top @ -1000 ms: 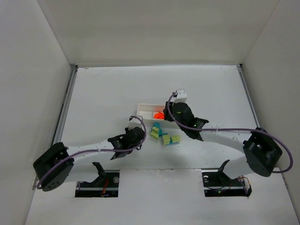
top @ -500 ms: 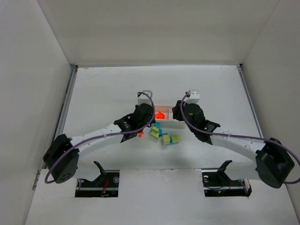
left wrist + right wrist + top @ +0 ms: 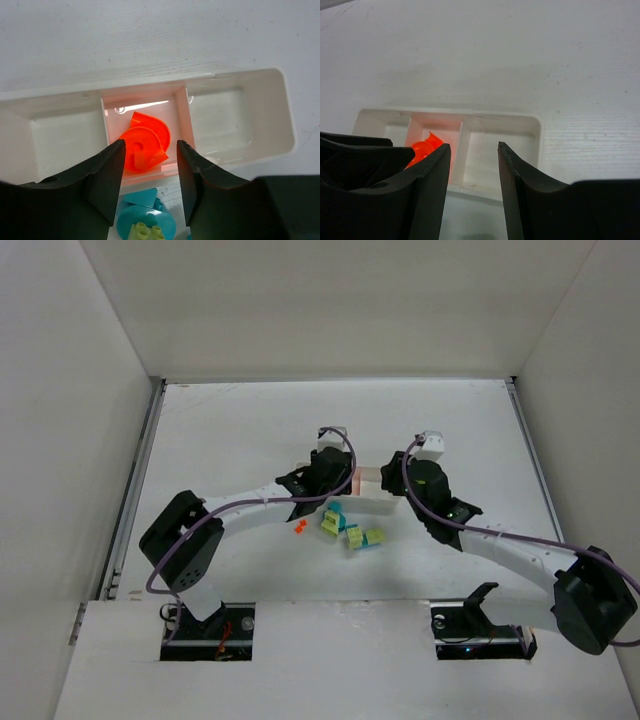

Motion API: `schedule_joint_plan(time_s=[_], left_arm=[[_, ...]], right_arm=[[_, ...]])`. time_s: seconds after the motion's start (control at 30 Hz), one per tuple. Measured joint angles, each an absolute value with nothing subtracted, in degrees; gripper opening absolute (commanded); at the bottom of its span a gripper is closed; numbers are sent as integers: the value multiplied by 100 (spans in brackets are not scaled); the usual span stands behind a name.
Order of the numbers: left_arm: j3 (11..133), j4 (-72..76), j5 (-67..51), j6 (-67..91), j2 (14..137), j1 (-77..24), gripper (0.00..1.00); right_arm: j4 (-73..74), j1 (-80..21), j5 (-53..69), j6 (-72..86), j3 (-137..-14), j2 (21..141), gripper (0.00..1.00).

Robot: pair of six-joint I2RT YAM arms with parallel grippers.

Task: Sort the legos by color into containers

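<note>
Just now the left claw (image 3: pixel 149 150) swung over the middle compartment (image 3: pixel 160 112) and parted, empty, above orange legos (image 3: pixel 142 145); right claw (image 3: pixel 473 150) half-open, empty; green and cyan pieces (image 3: pixel 350 532) await sorting.

White arms (image 3: pixel 245 511), black joints (image 3: pixel 180 545) and grippers (image 3: pixel 149 147), looping purple cables (image 3: pixel 520 537)
</note>
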State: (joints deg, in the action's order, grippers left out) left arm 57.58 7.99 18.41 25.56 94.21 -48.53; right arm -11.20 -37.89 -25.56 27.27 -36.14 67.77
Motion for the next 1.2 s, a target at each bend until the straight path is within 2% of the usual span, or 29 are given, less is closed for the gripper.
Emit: schedule_joint_plan(time_s=[0.2, 0.3, 0.4, 0.53, 0.73, 0.83, 1.2], left_arm=[[5522, 923, 1796, 2585, 8995, -4742, 41], [4925, 1011, 1804, 2698, 8134, -4519, 40], [4257, 1055, 1855, 2899, 7109, -4195, 39], [3367, 989, 1964, 3214, 5959, -3774, 39], [2305, 556, 1992, 3610, 4825, -3242, 39], [2053, 401, 1992, 3699, 4473, -3087, 39], [1706, 377, 1907, 3798, 4259, -3061, 40]], right_arm=[[-1125, -4082, -2567, 2683, -3616, 6829, 27], [-1116, -4644, -2563, 2628, -3708, 6963, 23], [-1070, -5400, -2606, 2528, -4091, 7341, 23], [-1061, -6237, -2622, 2471, -4759, 8016, 30], [-1039, -6818, -2574, 2580, -5321, 9085, 41], [-908, -6871, -2550, 2655, -5408, 9507, 45], [-626, -6820, -2438, 2836, -5627, 10309, 47]])
